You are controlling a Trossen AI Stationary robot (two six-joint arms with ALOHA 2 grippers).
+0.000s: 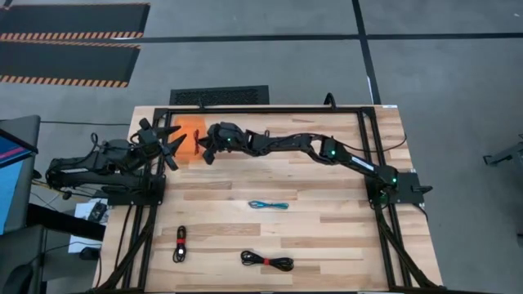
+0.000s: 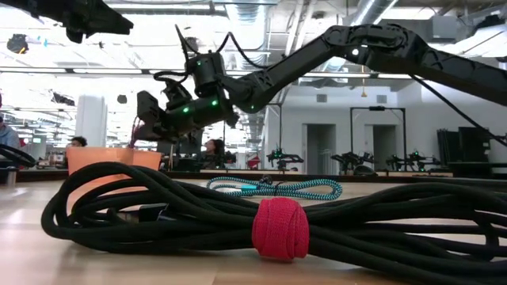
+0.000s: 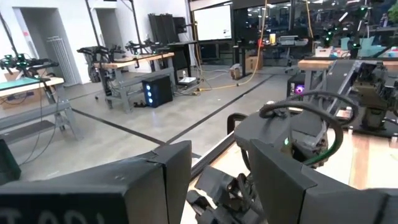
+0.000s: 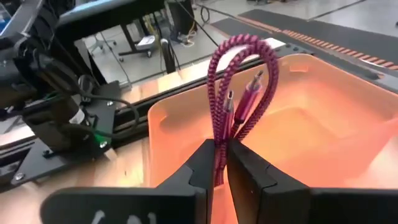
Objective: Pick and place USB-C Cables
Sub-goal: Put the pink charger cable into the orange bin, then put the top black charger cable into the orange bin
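My right gripper (image 4: 221, 149) reaches across the table to the orange bin (image 1: 189, 129) at the far left and is shut on the magenta cable (image 4: 242, 81). My left gripper (image 1: 170, 145) is open beside the bin's left side and holds nothing. The teal cable (image 1: 268, 204) lies flat mid-table. A black cable (image 1: 179, 243) lies near the front left. The black cable with the red tie (image 1: 265, 261) lies at the near edge and fills the foreground of the low view (image 2: 281, 229). A fifth cable is not in view. My right gripper pinches the magenta cable's bundled strands (image 4: 219, 134) between its two fingers. It comes from the table's right, slanting slightly down. The cable's loops and both plugs (image 4: 252, 84) stick out past the fingertips, lifted clear over the orange bin (image 4: 186, 102).
A black frame rail (image 1: 261, 110) runs along the table's far edge behind the bin, and side rails run down both sides. The left arm's gripper stands close to the right one at the bin. Bare wood lies between the loose cables.
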